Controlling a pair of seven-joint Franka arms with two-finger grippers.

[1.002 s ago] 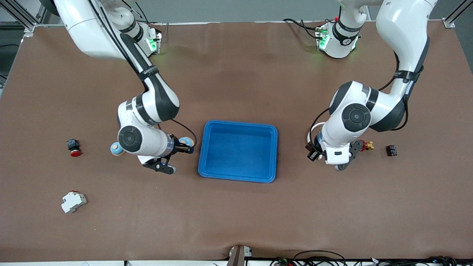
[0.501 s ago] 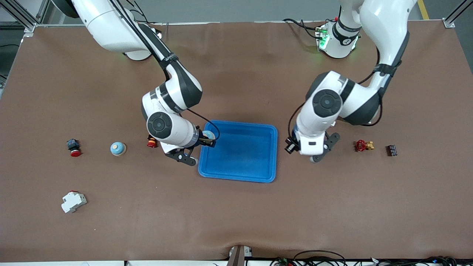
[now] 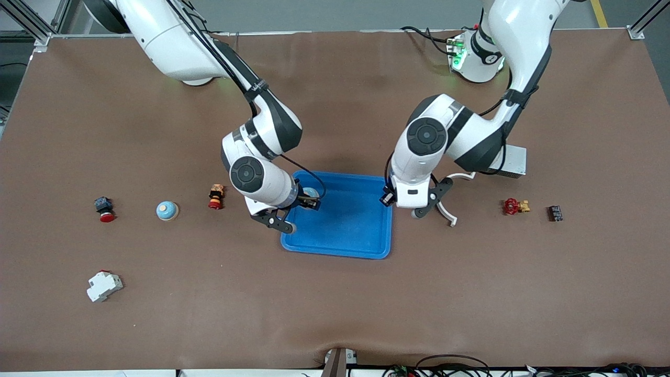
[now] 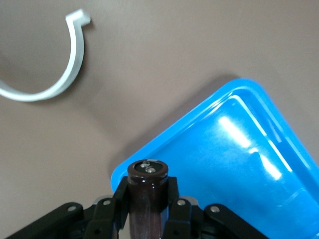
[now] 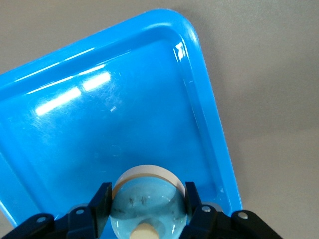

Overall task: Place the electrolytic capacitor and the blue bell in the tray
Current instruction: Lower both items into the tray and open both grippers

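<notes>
The bright-blue tray (image 3: 340,238) lies mid-table. My right gripper (image 3: 310,200) hangs over the tray's end toward the right arm, shut on a pale-blue bell (image 3: 311,192). In the right wrist view the bell (image 5: 147,201) sits between the black fingers (image 5: 102,198), with the tray floor (image 5: 114,129) below. My left gripper (image 3: 388,198) is over the tray's rim at the left arm's end, shut on a dark-brown electrolytic capacitor (image 4: 147,174). The left wrist view shows the tray corner (image 4: 234,144) just under it.
A second blue bell (image 3: 167,210), an orange-red part (image 3: 215,196), a red button (image 3: 104,208) and a white breaker (image 3: 103,286) lie toward the right arm's end. A white curved clip (image 3: 448,213), grey box (image 3: 513,159), red valve (image 3: 511,206) and black part (image 3: 555,213) lie toward the left arm's.
Both arms swung in toward the tray with their loads. The right gripper went from beside the tray to over it. The left gripper came from near the red valve to the tray's rim.
</notes>
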